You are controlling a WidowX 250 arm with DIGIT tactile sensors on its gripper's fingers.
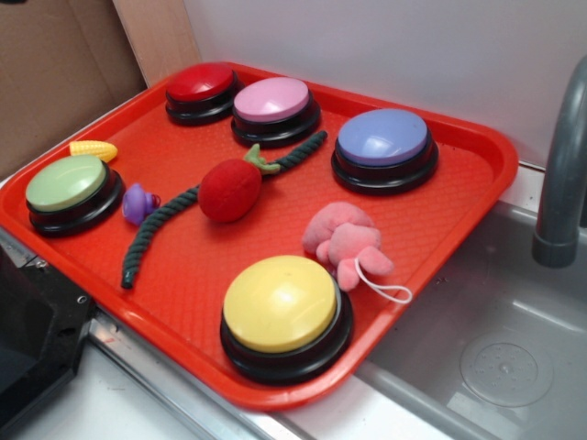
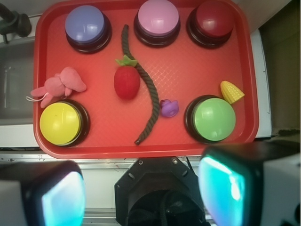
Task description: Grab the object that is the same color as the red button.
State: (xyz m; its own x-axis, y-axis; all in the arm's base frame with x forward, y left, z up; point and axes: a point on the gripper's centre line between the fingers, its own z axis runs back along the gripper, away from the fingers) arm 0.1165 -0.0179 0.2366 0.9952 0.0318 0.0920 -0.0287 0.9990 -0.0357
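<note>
We find the red plush toy (image 1: 229,190) lying near the middle of the red tray (image 1: 440,220), and its colour matches the red button (image 1: 200,82) at the tray's far left corner in the exterior view, so this is the thing we mean to grab. It rests just beside, perhaps touching, the dark green rope (image 1: 158,229) that snakes across the tray, with its green leafy stem (image 1: 260,162) pointing toward the pink button (image 1: 273,99). The pink plush toy (image 1: 346,241) lies to its right, apart from it, and the small purple toy (image 1: 138,203) to its left beyond the rope. We judge the red toy to be light, soft and fuzzy, so it should squash and grip well rather than slip, and nothing about it looks fragile. We would take it across the rounded body at its widest part, jaws spanning the short width, coming straight down (the stem looks too small and floppy to hold, and a low pinch on the rope side might snag the rope). In the wrist view our gripper (image 2: 141,193) hangs high above the near edge of the tray, its two fingers (image 2: 61,195) spread wide with nothing between them.
</note>
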